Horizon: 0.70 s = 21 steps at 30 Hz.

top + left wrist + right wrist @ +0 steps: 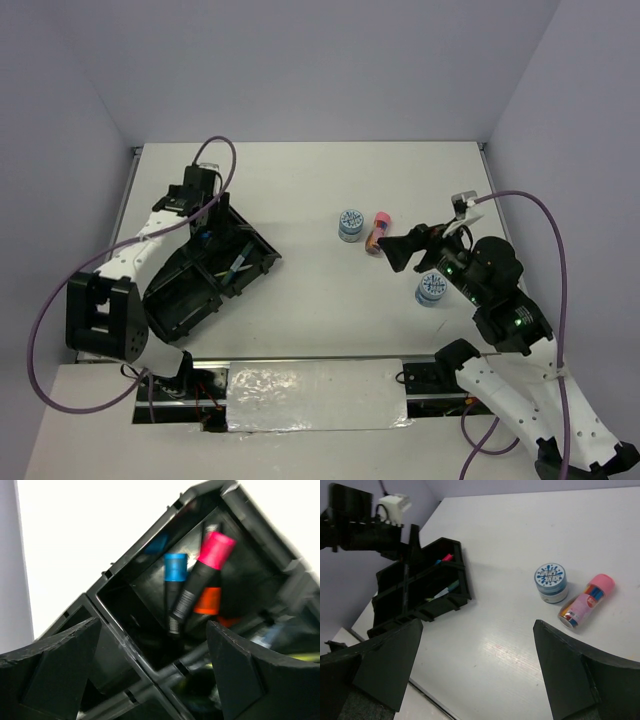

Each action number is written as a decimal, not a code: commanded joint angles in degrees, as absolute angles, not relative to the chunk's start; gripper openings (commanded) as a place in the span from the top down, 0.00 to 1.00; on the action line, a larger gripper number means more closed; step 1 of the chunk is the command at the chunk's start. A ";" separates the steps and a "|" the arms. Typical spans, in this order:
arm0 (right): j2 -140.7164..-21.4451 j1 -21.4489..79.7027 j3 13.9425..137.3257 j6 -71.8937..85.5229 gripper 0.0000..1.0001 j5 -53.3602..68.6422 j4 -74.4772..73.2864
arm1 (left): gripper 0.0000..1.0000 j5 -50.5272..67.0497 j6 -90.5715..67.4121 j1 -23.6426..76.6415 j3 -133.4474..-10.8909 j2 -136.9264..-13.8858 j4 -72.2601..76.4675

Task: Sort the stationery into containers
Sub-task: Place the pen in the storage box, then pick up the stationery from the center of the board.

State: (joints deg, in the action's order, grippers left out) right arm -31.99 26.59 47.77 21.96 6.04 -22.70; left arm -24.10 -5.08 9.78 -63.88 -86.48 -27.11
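Note:
The black organiser tray [185, 295] lies on the left of the table. My left gripper [205, 230] hangs over its far end, open with nothing between the fingers [60, 665]. Directly below the gripper [150, 672], one compartment of the tray [260, 525] holds highlighters with a pink cap [216, 550], a blue cap [175, 567] and an orange cap [208, 601]. A thin pen [442, 591] lies in another compartment. On the table lie a blue-white lidded jar [350, 224] and, next to it, a pink-orange tube [377, 231]. My right gripper [392, 248] hovers open just right of the tube. A second lidded jar [432, 288] stands under the right arm.
The right wrist view shows the tray [390, 602] at left, the lidded jar [550, 581] and tube [586, 601] at right, with bare table below the right gripper [480, 670]. A foil-covered strip [315, 395] runs along the near edge. Walls enclose the table.

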 commanded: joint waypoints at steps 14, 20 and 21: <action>-26.37 26.37 49.75 24.44 0.00 -9.41 -44.38 | 0.01 -15.73 -19.17 36.38 -101.48 -106.85 -28.56; -23.12 26.28 51.94 20.14 0.00 -5.11 -45.88 | 0.01 -18.89 -15.82 41.57 -123.54 -127.58 -34.63; -22.68 26.28 51.86 19.78 0.00 -3.88 -45.88 | 0.01 -19.42 -15.56 42.01 -124.97 -129.18 -35.15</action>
State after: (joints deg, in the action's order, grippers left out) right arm -24.56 26.57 48.90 22.72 -6.52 -44.77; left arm -17.10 -17.56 40.97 -119.31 -125.69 -30.79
